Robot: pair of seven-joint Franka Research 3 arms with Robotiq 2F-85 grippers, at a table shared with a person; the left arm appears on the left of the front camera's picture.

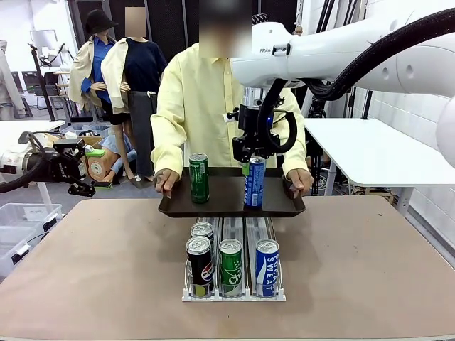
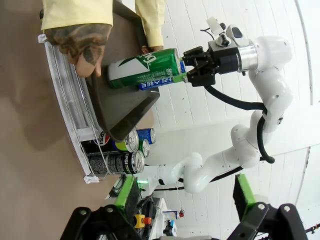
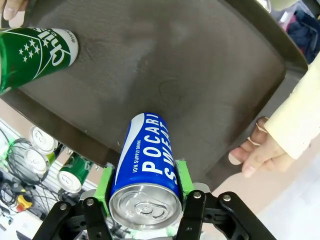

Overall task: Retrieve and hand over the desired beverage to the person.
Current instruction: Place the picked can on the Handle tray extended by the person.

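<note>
Right gripper (image 3: 144, 200) clamped on blue can (image 3: 146, 159) standing on person's tray (image 1: 231, 202), green can (image 1: 199, 177) alongside, left gripper (image 2: 182, 212) spread apart.

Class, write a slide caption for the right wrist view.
Right claw holds a blue can over the person's dark tray, beside a green can.
</note>
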